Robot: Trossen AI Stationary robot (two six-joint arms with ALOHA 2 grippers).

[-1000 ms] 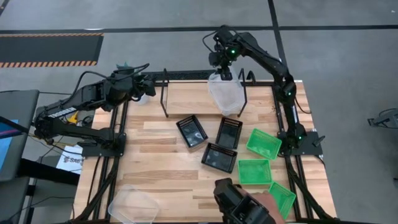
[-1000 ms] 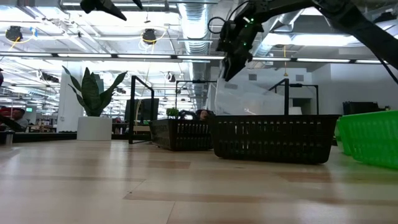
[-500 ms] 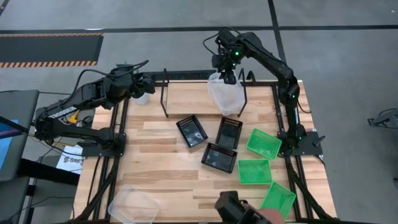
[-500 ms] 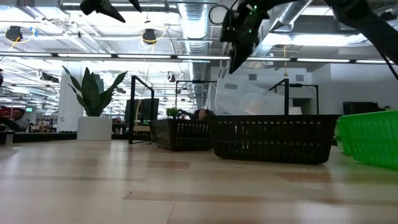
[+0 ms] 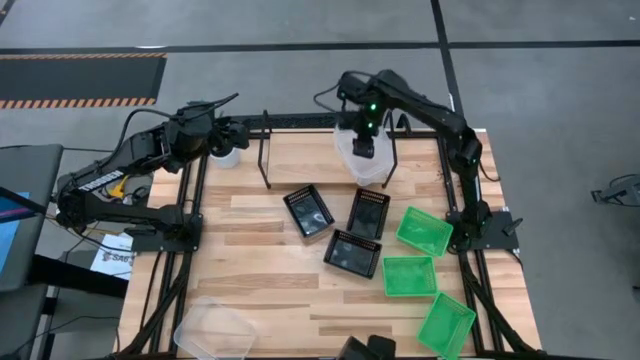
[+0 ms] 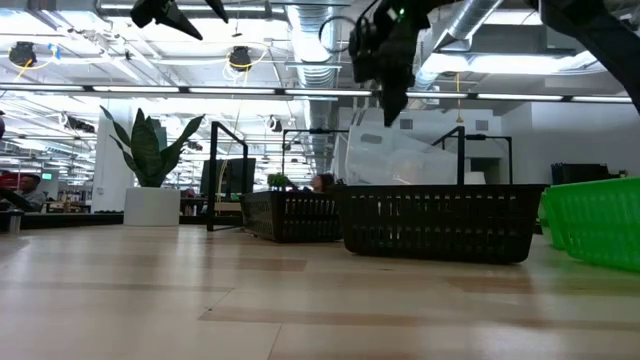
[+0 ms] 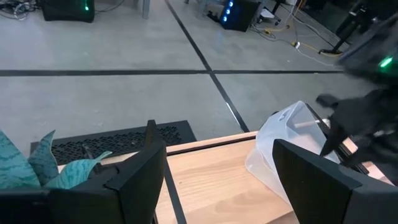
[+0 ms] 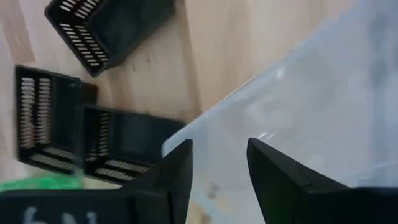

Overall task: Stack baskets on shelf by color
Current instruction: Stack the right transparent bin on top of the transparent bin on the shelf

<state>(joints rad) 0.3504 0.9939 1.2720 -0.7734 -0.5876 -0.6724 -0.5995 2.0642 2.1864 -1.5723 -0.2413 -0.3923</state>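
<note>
Clear plastic: a see-through basket (image 5: 362,158) leans tilted on the shelf (image 5: 300,150) at upper centre, probably to start the clear stack. The right gripper (image 5: 365,141) hangs over it, fingers parted, gripping nothing. The left gripper (image 5: 232,133) waits spread at upper left. Black baskets (image 5: 345,228) and green baskets (image 5: 420,265) crowd mid-table; the shelf's left half looks free.

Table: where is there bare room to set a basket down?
Bare wood lies left of the black baskets, between the shelf and the clear basket at the near edge. The right side is crowded with green baskets.
</note>
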